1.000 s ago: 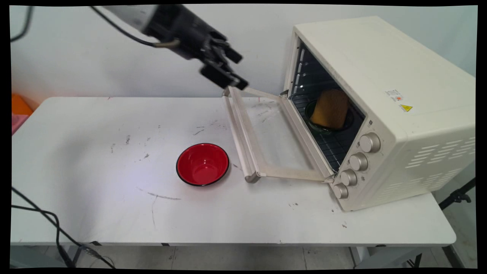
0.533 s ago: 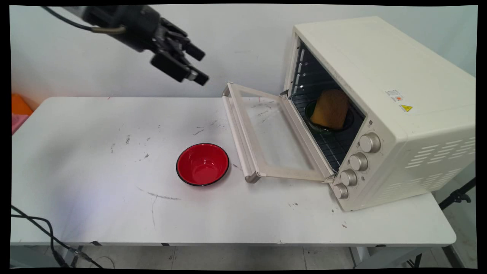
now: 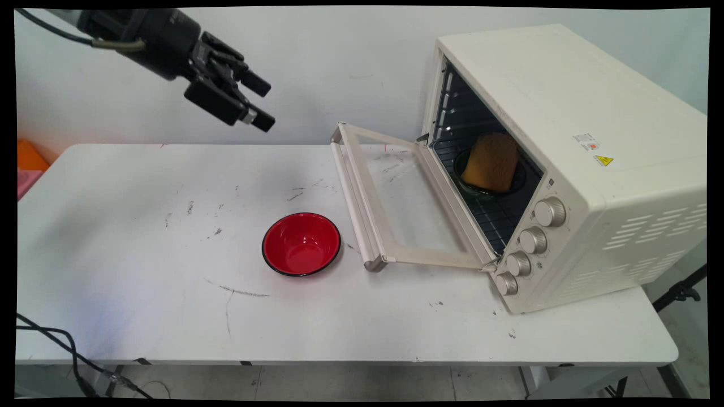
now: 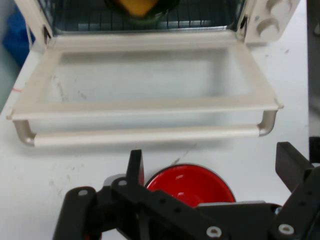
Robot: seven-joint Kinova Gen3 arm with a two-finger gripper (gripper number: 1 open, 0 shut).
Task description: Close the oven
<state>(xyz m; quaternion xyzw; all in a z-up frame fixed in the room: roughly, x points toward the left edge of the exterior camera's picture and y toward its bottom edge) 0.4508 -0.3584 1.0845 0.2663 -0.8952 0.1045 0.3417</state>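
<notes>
Hovering high above the left rear part of the white table (image 3: 141,271), my gripper (image 3: 261,105) holds nothing, and my two fingers (image 4: 295,165) stand spread apart with only air between them. Nothing touches them; the nearest thing is the toaster oven's door (image 3: 407,198), and even that lies well apart from me. That door is folded fully down, its handle bar (image 4: 145,135) running straight across my hand view, so the toaster oven (image 3: 571,164) stands open with its cavity in plain sight. Inside, on the wire rack (image 3: 486,212), sits a dark green bowl (image 3: 472,189) with an orange-brown loaf-like block (image 3: 491,161) in it. On the tabletop, just beside the end of the handle bar, rests a red bowl (image 3: 301,244), and it is empty. As things lie, I judge the opening of the oven as done, while the block and its dish remain inside, untouched by me.
</notes>
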